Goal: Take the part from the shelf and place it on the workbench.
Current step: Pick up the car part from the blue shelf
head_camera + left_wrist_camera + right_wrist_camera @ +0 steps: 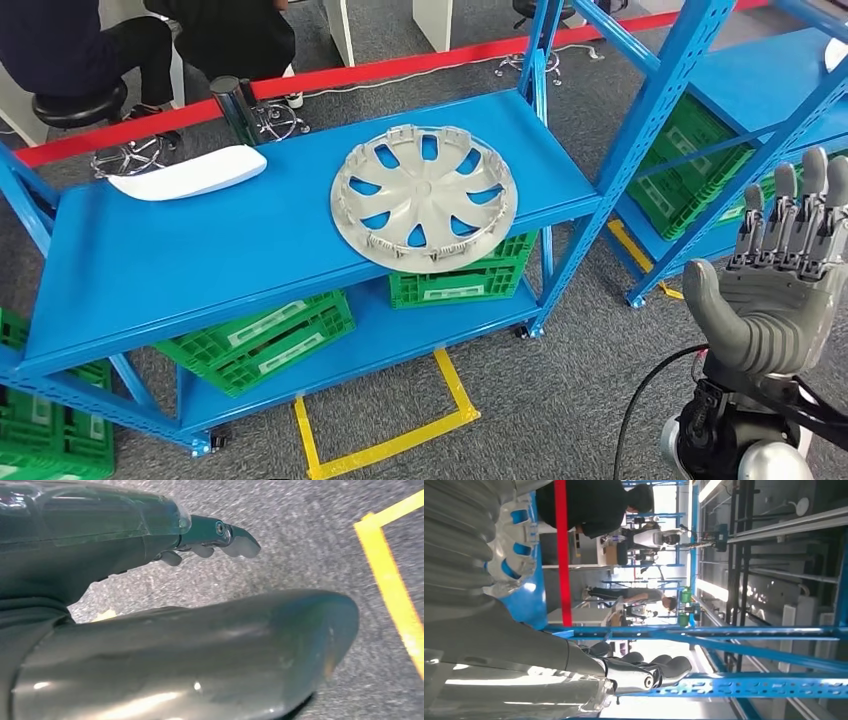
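From my head cam: the part, a silver-grey wheel cover (pixel 424 196), lies flat on the top deck of the blue shelf (pixel 200 270), toward the deck's right end, its near rim just over the front edge; nothing touching it; a white curved panel (pixel 188 172) lies on the same deck, far-left, well apart from the cover. Green crates (pixel 262 338) sit on the lower deck, one more (pixel 460 278) under the cover's spot; a 2nd blue rack (pixel 700 120) stands to the right w/ green crates inside. Yellow tape (pixel 385 445) marks the grey floor in front; red tape (pixel 400 68) runs behind the shelf; ppl in dark clothes (pixel 150 40) sit on stools beyond it.

My right robot hand (pixel 775 285) is raised at the right, palm facing away from me, fingers straight and spread, holding nothing; well apart from the cover, off the shelf's right end. Right wrist cam shows its fingertips (pixel 674 667) before blue beams, cover (pixel 516 540) beside the ribbed wrist.

Left robot hand (pixel 215 537) hangs over grey floor in the left wrist cam; fingers apart from the thumb, nothing in them.
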Controlling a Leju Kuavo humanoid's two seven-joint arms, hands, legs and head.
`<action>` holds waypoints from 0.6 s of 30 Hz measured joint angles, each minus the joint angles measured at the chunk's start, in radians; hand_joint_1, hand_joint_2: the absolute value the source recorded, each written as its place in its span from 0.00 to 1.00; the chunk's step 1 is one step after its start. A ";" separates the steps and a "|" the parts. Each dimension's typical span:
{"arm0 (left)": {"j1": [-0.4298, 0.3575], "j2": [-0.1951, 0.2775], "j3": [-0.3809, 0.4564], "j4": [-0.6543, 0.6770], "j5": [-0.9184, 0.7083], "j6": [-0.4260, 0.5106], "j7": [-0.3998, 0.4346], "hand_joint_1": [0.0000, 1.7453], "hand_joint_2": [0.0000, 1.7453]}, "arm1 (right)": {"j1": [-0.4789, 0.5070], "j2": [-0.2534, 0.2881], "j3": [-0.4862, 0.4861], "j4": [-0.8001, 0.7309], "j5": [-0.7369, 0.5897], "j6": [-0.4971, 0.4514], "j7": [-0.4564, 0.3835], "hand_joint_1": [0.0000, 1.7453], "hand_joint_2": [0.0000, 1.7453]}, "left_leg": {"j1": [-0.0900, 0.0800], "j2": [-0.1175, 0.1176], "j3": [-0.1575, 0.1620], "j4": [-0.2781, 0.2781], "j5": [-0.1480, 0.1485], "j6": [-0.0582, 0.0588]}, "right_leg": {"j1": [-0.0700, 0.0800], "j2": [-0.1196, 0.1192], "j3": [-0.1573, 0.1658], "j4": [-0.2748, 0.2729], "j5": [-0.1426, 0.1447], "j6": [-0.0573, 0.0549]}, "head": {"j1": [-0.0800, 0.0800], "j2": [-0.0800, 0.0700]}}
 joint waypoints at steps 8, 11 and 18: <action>-0.002 0.005 0.000 0.000 0.000 0.000 -0.002 0.00 0.00 | -0.009 0.000 0.005 0.000 0.002 -0.001 0.002 0.00 1.00 | -0.001 0.003 0.049 -0.063 -0.013 0.046 | -0.004 -0.001 -0.052 0.129 -0.077 0.040 | 0.019 0.000; -0.001 0.005 0.000 0.000 0.000 -0.001 -0.003 0.00 0.00 | -0.010 -0.001 0.009 0.005 0.001 -0.003 0.002 0.00 1.00 | -0.003 0.006 0.067 -0.063 -0.030 0.050 | -0.004 -0.001 -0.158 0.277 -0.097 0.043 | 0.029 0.000; -0.004 0.004 -0.005 0.000 0.000 -0.001 0.001 0.00 0.00 | -0.010 -0.001 0.013 0.011 0.002 -0.007 0.003 0.00 1.00 | -0.008 -0.001 0.110 -0.067 -0.071 0.025 | 0.007 -0.003 -0.088 0.033 0.057 0.015 | 0.028 0.000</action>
